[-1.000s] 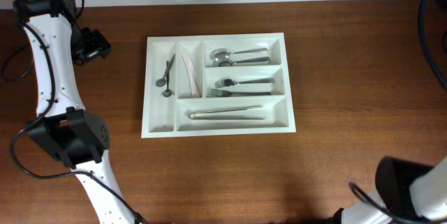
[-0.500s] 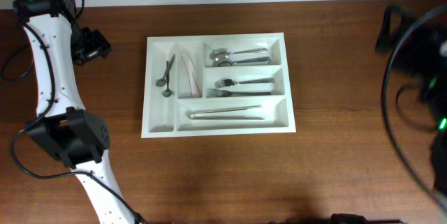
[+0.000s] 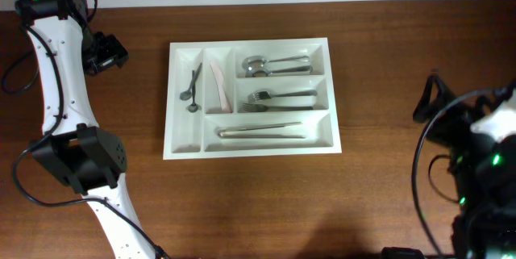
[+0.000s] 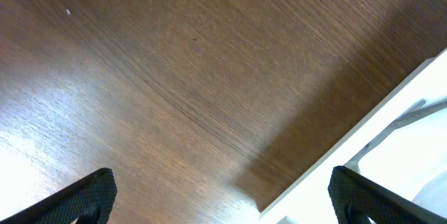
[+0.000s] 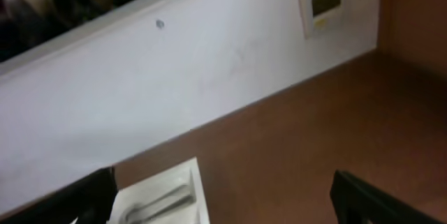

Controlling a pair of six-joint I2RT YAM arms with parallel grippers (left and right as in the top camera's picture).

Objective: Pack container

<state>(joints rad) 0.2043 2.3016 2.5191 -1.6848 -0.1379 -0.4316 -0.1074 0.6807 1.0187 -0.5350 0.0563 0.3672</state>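
The container [image 3: 171,142] is a white tray at the middle of the table. It holds small spoons [image 3: 192,89], a pale knife [image 3: 218,85], large spoons [image 3: 274,66], forks [image 3: 278,98] and long pieces [image 3: 262,131], each kind in its own compartment. My left gripper [image 3: 109,53] is open and empty, left of the tray's far left corner. Its wrist view shows the fingers [image 4: 223,199] spread over bare wood, with the tray's rim [image 4: 391,126] at the right. My right gripper [image 3: 430,102] is raised to the right of the tray. It is open and empty in the right wrist view [image 5: 223,192], which shows a tray corner [image 5: 167,189].
The table's far edge meets a white wall [image 5: 174,77] that carries a small panel [image 5: 321,4]. The left arm's white links [image 3: 56,89] run down the table's left side, with black cables beside them. The right arm's body and cables [image 3: 484,170] fill the lower right.
The right arm has swung into view at the right side, and its gripper has come down and toward the tray. The left arm and the cutlery have not moved.
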